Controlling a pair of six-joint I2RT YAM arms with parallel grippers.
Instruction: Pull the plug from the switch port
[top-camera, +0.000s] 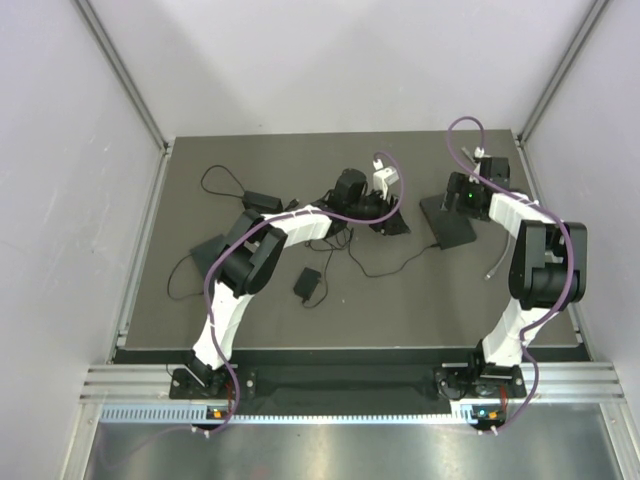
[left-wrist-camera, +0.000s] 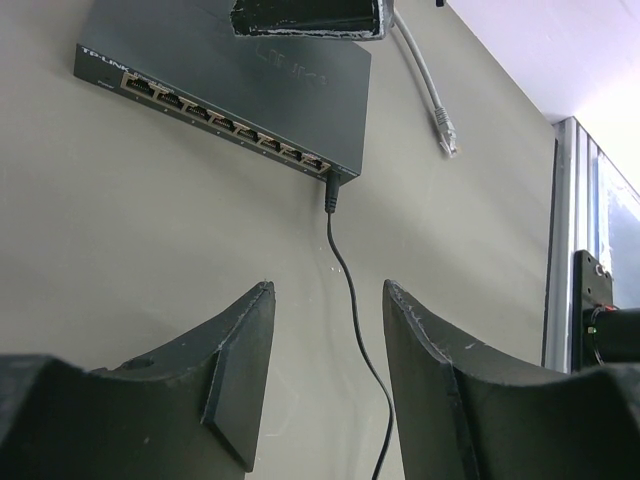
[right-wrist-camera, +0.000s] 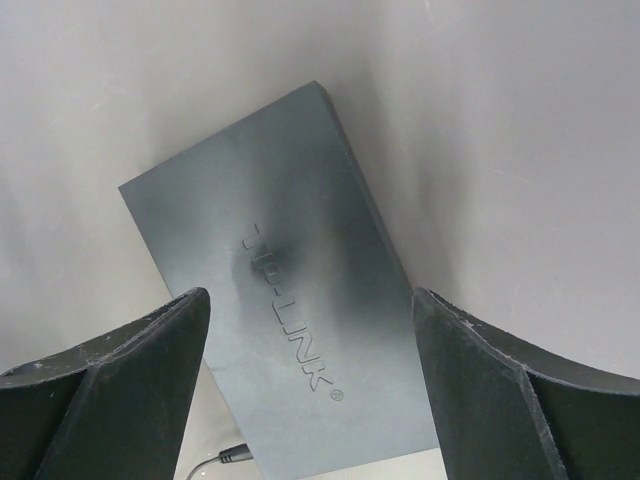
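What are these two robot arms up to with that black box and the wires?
The two arms are working on a TP-Link network switch. The right gripper hovers open above its top, one finger to each side. The left gripper, also open, faces the row of ports and is lined up with the black plug, which is still seated at the end of the switch. Its cable trails back toward the fingers. Nothing is gripped yet.
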